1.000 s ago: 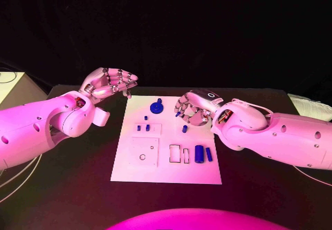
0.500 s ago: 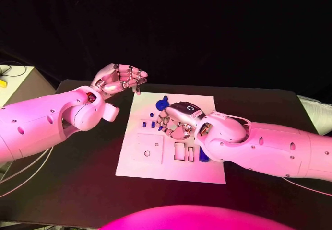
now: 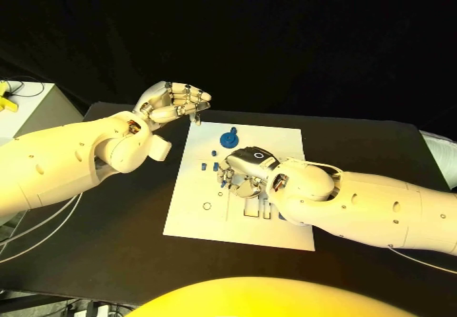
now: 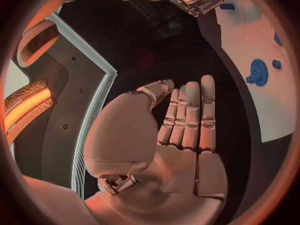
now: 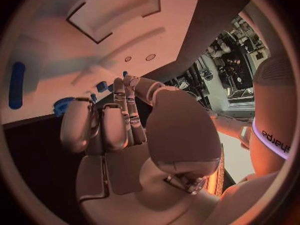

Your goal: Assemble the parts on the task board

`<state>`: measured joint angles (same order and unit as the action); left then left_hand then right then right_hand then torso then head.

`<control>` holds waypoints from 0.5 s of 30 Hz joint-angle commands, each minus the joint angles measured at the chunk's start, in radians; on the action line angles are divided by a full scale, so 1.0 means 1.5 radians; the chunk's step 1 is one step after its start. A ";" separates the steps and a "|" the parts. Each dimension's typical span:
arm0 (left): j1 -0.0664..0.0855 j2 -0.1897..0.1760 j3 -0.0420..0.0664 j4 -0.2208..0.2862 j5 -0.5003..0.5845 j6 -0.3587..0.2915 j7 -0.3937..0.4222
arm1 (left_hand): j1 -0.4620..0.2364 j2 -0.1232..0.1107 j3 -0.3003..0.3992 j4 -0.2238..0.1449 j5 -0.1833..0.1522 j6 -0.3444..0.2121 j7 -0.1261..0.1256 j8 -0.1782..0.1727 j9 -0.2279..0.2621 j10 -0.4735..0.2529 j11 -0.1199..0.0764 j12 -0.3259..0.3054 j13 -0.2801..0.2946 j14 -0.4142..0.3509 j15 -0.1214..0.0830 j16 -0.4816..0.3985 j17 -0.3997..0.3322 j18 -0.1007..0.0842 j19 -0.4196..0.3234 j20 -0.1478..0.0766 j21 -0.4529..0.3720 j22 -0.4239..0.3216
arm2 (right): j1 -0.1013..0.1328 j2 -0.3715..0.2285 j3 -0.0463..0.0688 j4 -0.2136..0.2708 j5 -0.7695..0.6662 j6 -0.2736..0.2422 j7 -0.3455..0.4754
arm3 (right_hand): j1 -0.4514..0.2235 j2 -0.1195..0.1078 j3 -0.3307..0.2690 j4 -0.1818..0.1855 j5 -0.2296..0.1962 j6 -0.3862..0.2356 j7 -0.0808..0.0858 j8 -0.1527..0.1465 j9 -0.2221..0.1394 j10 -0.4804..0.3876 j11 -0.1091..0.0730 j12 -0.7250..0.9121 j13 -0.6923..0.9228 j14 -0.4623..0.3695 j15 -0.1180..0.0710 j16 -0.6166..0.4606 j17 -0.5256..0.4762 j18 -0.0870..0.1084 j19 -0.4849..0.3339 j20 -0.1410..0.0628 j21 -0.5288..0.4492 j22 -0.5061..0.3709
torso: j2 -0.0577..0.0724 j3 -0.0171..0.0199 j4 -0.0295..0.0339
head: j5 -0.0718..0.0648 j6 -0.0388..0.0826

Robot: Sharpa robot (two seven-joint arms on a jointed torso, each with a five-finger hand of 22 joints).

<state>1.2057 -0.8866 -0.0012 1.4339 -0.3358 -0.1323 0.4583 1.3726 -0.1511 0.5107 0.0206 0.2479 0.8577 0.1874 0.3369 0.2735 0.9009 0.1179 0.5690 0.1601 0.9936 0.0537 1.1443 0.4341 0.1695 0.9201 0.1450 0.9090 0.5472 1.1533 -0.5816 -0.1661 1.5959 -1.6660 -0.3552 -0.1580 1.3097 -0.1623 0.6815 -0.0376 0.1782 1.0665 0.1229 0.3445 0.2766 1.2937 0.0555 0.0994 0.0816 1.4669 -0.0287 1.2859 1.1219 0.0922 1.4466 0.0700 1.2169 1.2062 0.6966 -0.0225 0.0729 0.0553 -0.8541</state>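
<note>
The white task board [image 3: 195, 221] lies in the middle of the black table. On its far end stands a round blue part [image 3: 230, 139], also seen as the round blue part [image 4: 257, 72]. Two small blue pegs [image 3: 209, 166] stand just left of my right hand [image 3: 245, 173]. That hand hangs over the board's middle with its fingers pointing down, and a small blue part [image 3: 224, 184] seems pinched at its fingertips. My left hand [image 3: 174, 102] hovers off the board's far left corner, its fingers loosely bent and together, holding nothing. A long blue part [image 5: 17, 85] lies on the board.
A small round hole [image 3: 207, 206] and narrow rectangular slots [image 3: 250, 211] sit in the board's near half, partly under my right arm. A white cabinet [image 3: 43, 109] stands off the table's far left. Bare black table [image 3: 105, 257] surrounds the board.
The camera has shifted. My right hand has moved from the board's far right edge to its middle, beside the two pegs. My left hand has stayed at the far left corner.
</note>
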 commanded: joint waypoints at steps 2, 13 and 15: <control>0.000 0.002 0.000 0.002 0.007 0.006 0.001 | 0.002 0.001 0.000 -0.002 0.001 -0.001 0.002 0.003 -0.001 -0.002 0.004 -0.004 -0.001 -0.001 -0.002 -0.004 -0.001 0.009 0.002 -0.001 0.001 0.001 | -0.002 0.003 -0.001 0.000 -0.018 0.034 -0.003 | 0.001 0.004 0.003 -0.002 0.004 0.005 -0.002 0.001 0.020 0.004 -0.004 -0.001 0.001 0.015 -0.002 0.000 -0.001 -0.006 0.000 -0.002 -0.001 -0.001 | 0.000 0.0003 0.0007 | 0.006 -0.006; 0.000 0.002 0.000 0.002 0.007 0.006 0.001 | 0.002 0.001 0.000 -0.002 0.001 -0.001 0.002 0.003 -0.001 -0.002 0.004 -0.004 -0.001 -0.001 -0.002 -0.004 -0.001 0.009 0.002 -0.001 0.001 0.001 | -0.006 0.007 -0.003 -0.005 -0.020 0.036 -0.003 | 0.001 0.004 0.003 -0.002 0.004 0.005 -0.002 0.001 0.020 0.004 -0.004 -0.001 0.001 0.015 -0.002 0.000 -0.001 -0.006 0.000 -0.002 -0.001 -0.001 | 0.000 0.0006 0.0000 | 0.009 -0.010; 0.000 0.002 0.000 0.002 0.007 0.007 0.000 | 0.002 0.001 0.000 -0.002 0.001 -0.001 0.002 0.003 -0.001 -0.002 0.004 -0.004 -0.001 -0.001 -0.002 -0.004 -0.001 0.009 0.002 -0.001 0.001 0.001 | -0.007 0.008 -0.003 -0.005 -0.020 0.035 -0.003 | 0.001 0.004 0.003 -0.002 0.004 0.005 -0.002 0.001 0.020 0.004 -0.004 -0.001 0.001 0.015 -0.002 0.000 -0.001 -0.006 0.000 -0.002 -0.001 -0.001 | 0.001 0.0005 0.0002 | 0.010 -0.011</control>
<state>1.2057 -0.8853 -0.0013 1.4343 -0.3330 -0.1321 0.4556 1.3726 -0.1511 0.5107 0.0206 0.2479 0.8577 0.1874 0.3368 0.2735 0.9009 0.1179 0.5690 0.1602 0.9936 0.0537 1.1443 0.4343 0.1694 0.9201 0.1450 0.9090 0.5471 1.1446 -0.5721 -0.1697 1.5884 -1.6800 -0.3199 -0.1623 1.3097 -0.1625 0.6813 -0.0376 0.1776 1.0673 0.1183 0.3401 0.2769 1.2950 0.0565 0.0975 0.0823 1.4669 -0.0286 1.2858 1.1219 0.0922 1.4466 0.0700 1.2169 1.2062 0.6966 -0.0218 0.0729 0.0691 -0.8689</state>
